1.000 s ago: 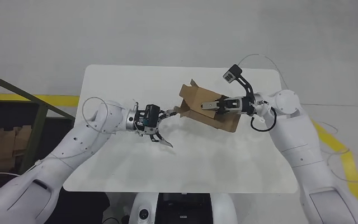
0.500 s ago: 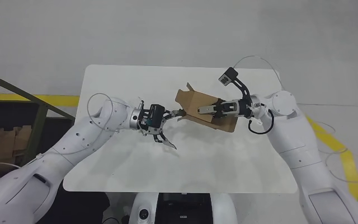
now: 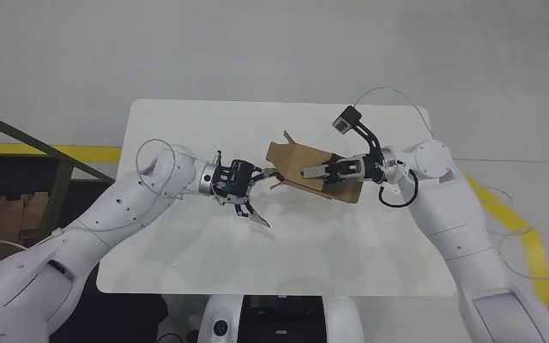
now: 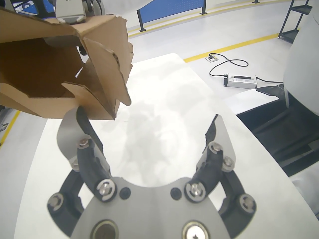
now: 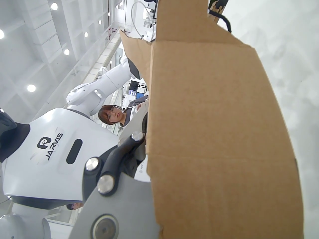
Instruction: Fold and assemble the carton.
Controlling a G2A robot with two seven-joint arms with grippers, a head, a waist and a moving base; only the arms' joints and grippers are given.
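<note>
Clamps carton (image 3: 310, 167) with right jaws; holds left jaws apart, one fingertip (image 4: 66, 130) against its flap (image 4: 99, 100). Could buckle flap or wrench carton loose if pushed off-crease.

Bright, even overhead light. The white rounded table (image 3: 171, 137) reads pale, without hard glare. The brown corrugated cardboard carton (image 4: 32, 68) casts only a soft, diffuse shadow, and its interior lies in shade. The round ceiling lamps (image 5: 31, 88) appear as burnt-out discs. Both wrist views bow straight lines near their edges.
</note>
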